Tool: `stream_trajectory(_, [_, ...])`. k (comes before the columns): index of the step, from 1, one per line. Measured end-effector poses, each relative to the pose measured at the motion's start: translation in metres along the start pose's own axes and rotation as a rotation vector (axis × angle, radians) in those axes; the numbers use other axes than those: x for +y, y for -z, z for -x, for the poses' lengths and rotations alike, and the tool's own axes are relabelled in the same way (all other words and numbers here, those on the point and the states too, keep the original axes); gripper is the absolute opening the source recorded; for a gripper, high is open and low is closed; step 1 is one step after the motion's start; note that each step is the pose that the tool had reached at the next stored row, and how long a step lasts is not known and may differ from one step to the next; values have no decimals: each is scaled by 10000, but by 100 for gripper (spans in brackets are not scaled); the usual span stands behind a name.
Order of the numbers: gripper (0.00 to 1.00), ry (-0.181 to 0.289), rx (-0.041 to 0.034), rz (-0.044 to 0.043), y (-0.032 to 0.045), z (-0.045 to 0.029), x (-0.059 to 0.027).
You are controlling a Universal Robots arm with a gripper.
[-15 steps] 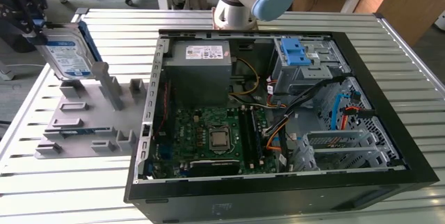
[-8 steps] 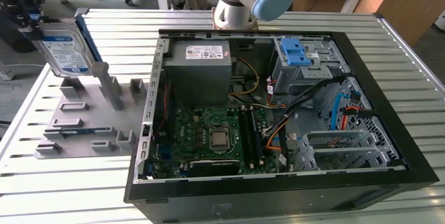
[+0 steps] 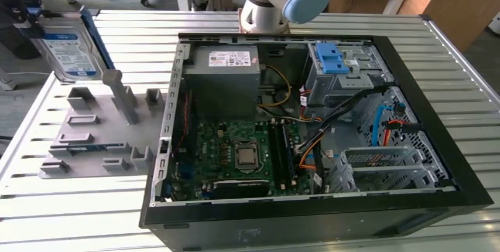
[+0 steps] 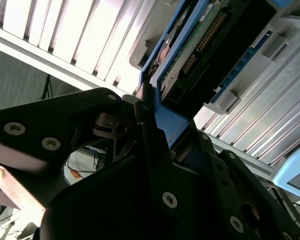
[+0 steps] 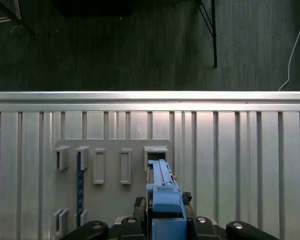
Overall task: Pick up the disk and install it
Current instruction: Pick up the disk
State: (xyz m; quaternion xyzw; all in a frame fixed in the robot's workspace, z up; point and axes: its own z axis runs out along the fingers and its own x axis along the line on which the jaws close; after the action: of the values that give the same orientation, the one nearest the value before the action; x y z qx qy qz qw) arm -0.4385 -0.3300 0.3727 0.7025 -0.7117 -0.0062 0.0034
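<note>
In the exterior view, my gripper [image 3: 30, 24] pinches the disk [image 3: 69, 50] on its blue edge. The disk stands upright with its label facing out, at the exterior view's left. It is just beyond the grey slotted holder [image 3: 93, 138] on the ribbed table [image 3: 437, 64], and the open computer case [image 3: 312, 117] lies to the exterior view's right.

In the second wrist view, my dark fingers [image 4: 147, 127] clamp the disk's blue frame, and the disk [image 4: 205, 45] shows its circuit-board side.

In the first wrist view, the disk [image 5: 162, 182] sits edge-on between my jaws, over the holder [image 5: 110, 165].
</note>
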Motion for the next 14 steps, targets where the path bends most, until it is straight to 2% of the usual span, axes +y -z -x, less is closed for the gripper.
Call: stream_trajectory(14, [36, 0, 0, 1, 271, 1, 4])
